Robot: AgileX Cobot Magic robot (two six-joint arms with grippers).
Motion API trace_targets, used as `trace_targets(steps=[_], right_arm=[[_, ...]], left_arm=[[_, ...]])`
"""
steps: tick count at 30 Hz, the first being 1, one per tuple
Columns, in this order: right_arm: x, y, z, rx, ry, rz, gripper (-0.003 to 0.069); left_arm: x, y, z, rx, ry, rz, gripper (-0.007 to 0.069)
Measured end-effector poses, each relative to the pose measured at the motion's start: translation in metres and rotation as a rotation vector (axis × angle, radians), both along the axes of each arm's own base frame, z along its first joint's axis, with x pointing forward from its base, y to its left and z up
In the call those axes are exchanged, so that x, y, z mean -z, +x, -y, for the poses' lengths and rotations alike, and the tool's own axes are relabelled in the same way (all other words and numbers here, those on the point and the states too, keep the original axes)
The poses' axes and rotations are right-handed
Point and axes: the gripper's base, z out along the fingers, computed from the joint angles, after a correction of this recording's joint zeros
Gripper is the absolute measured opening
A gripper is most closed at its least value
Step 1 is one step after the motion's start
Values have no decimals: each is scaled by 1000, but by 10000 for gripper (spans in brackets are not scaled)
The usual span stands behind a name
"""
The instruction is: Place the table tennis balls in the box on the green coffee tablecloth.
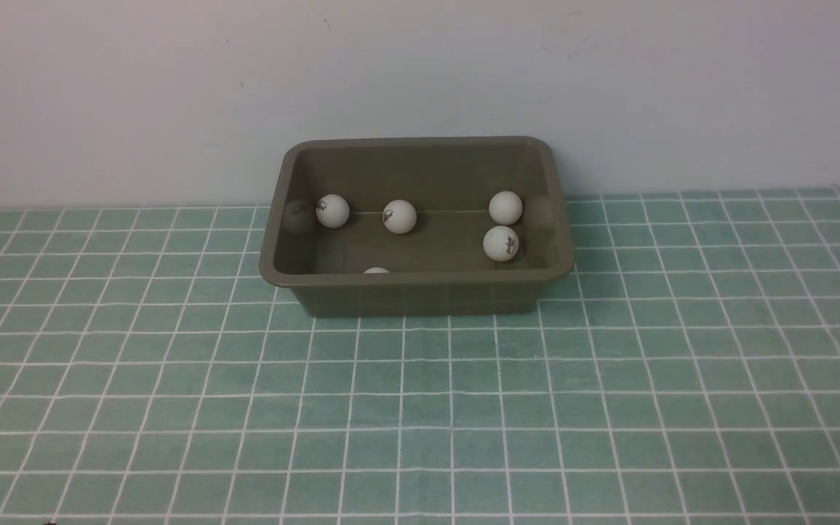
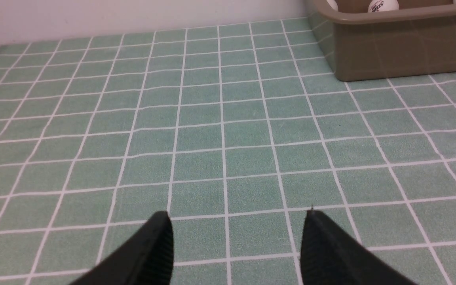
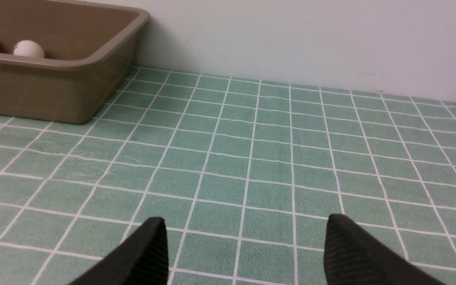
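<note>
Both tools, the left tool (image 2: 236, 245) and right tool (image 3: 244, 249), stand apart, holding nothing; the table tennis balls (image 1: 399, 216) lie in the box (image 1: 420, 295), well ahead. Probably finished: keep both back.

A bare lab-style test bench: checked tablecloth (image 1: 420, 408) against a plain scuffed white wall (image 1: 420, 73).

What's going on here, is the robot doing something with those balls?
Nothing is being handled right now. Five balls show inside the box, one barely peeking over its near wall; none lie on the cloth. The left gripper and right gripper are open and empty above bare cloth.
</note>
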Motion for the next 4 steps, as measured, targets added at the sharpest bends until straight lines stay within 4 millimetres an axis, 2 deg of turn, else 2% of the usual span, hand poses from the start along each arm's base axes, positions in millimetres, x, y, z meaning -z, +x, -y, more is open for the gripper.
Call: trace_targets(steps=[4], right_arm=[[0,0,0,0,0,0,482]], left_arm=[[0,0,0,0,0,0,395]])
